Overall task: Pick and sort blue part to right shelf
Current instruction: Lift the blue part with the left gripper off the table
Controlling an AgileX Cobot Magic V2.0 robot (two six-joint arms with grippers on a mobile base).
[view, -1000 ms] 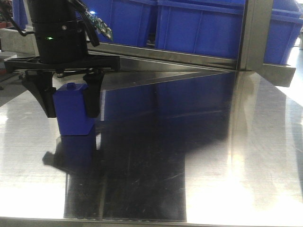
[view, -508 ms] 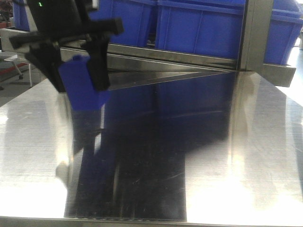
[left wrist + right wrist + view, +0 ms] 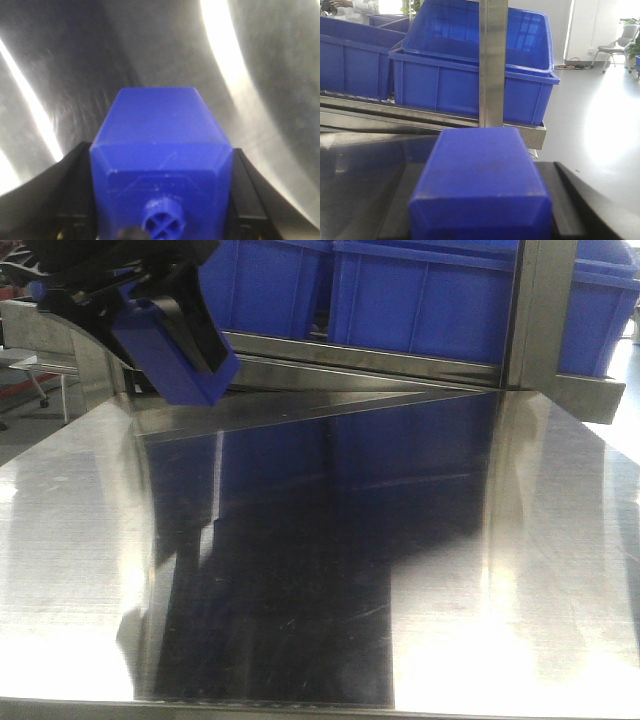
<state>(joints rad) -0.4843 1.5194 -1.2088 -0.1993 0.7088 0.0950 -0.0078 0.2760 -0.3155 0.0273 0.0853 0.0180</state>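
In the right wrist view my right gripper (image 3: 482, 172) is shut on the blue part (image 3: 480, 190), a long square body with sloped shoulders; its cap is below the frame edge. It faces the right shelf (image 3: 493, 60), whose steel post stands straight ahead. My right gripper is out of the front view. My left gripper (image 3: 175, 375) is shut on a squatter blue block (image 3: 165, 350) and holds it tilted above the table at the far left. The left wrist view shows that block (image 3: 157, 120) with a small round knob between the black fingers (image 3: 75, 175).
A shiny steel table (image 3: 400, 540) fills the front view. The shelf rail (image 3: 400, 358) runs along its far edge, with large blue bins (image 3: 430, 300) above and a steel post (image 3: 540, 310). In the right wrist view a blue bin (image 3: 470, 80) sits behind the post, with open floor (image 3: 590, 125) to the right.
My left gripper has lifted the knobbed blue block off the table, raised it to the top left and tilted it. The table where it stood is bare.
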